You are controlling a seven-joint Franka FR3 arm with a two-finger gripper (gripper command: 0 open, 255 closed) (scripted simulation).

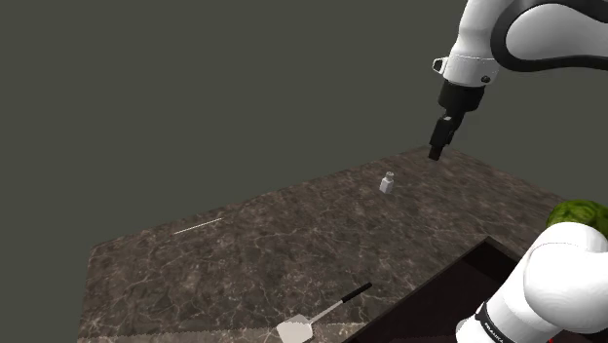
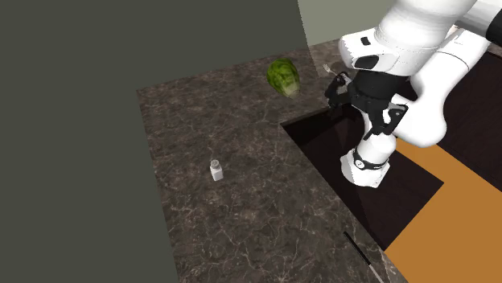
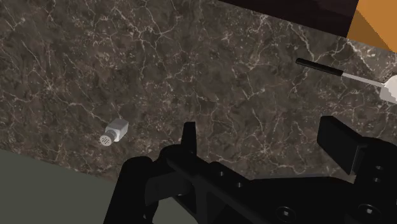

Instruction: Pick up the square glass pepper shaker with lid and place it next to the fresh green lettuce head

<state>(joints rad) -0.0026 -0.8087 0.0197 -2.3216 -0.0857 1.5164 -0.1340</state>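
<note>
Dark veined counter point(image 1: 292, 248), grey wall point(image 1: 195, 78), upright shaker point(image 1: 387, 182)

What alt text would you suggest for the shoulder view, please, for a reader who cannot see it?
A black gripper hangs above a dark marbled counter, apart from a small upright shaker. A green lettuce head shows at the right; a spatula lies near the front edge.

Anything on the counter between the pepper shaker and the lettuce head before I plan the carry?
No. In the second exterior view the stretch from the pepper shaker to the lettuce head is bare dark marbled countertop.
</note>
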